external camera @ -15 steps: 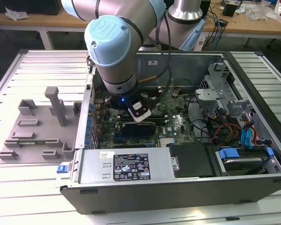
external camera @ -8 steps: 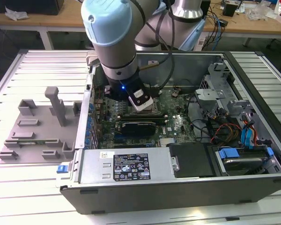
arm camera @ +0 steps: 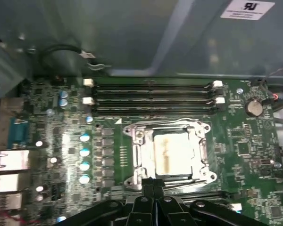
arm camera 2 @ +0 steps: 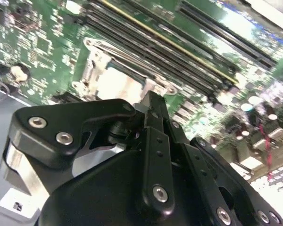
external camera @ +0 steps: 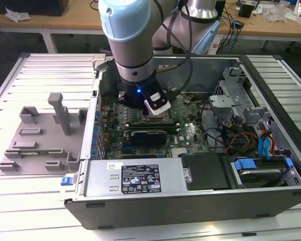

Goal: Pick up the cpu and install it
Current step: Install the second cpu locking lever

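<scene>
Your arm hides much of the motherboard (external camera: 190, 131) inside the open computer case (external camera: 271, 165) in the exterior view. In the first wrist view, the cpu (arm camera: 172, 153) lies seated in its metal-framed socket (arm camera: 137, 155), memory slots (arm camera: 153, 98) close alongside. The gripper (arm camera: 153, 184) hovers at the socket's edge, jaws pressed together, holding nothing.

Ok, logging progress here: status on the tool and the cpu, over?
Tool shut, holding nothing, at the socket edge. Cpu lies inside the socket. Nothing lying over it.
</scene>
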Controlling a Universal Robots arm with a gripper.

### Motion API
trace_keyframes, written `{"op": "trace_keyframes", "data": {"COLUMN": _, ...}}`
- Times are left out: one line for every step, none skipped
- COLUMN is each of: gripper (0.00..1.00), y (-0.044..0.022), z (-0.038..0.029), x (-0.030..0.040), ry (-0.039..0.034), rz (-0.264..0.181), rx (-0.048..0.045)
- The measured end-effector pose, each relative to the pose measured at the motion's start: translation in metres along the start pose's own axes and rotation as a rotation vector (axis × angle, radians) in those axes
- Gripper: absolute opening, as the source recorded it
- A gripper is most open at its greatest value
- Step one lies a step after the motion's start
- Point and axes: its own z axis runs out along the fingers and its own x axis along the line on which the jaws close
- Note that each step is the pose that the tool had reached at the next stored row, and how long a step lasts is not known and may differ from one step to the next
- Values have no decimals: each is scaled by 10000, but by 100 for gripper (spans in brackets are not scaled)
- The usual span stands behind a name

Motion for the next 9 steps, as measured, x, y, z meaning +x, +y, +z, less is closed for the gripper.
{"op": "trace_keyframes", "data": {"gripper": 11, "y": 15, "z": 8, "x": -32, "ry": 14, "rz": -4, "rx": 40}}
{"op": "trace_keyframes", "data": {"gripper": 11, "y": 25, "z": 15, "x": -59, "ry": 28, "rz": -7, "rx": 86}}
{"op": "trace_keyframes", "data": {"gripper": 11, "y": 40, "z": 25, "x": -107, "ry": 57, "rz": -20, "rx": 213}}
{"op": "trace_keyframes", "data": {"gripper": 11, "y": 65, "z": 36, "x": -139, "ry": 76, "rz": -39, "rx": 366}}
{"op": "trace_keyframes", "data": {"gripper": 11, "y": 109, "z": 46, "x": -144, "ry": 81, "rz": -51, "rx": 449}}
{"op": "trace_keyframes", "data": {"gripper": 11, "y": 186, "z": 63, "x": -141, "ry": 81, "rz": -65, "rx": 538}}
{"op": "trace_keyframes", "data": {"gripper": 11, "y": 265, "z": 81, "x": -145, "ry": 92, "rz": -82, "rx": 667}}
{"op": "trace_keyframes", "data": {"gripper": 11, "y": 283, "z": 91, "x": -181, "ry": 118, "rz": -100, "rx": 815}}
{"op": "trace_keyframes", "data": {"gripper": 11, "y": 293, "z": 106, "x": -248, "ry": 155, "rz": -122, "rx": 1004}}
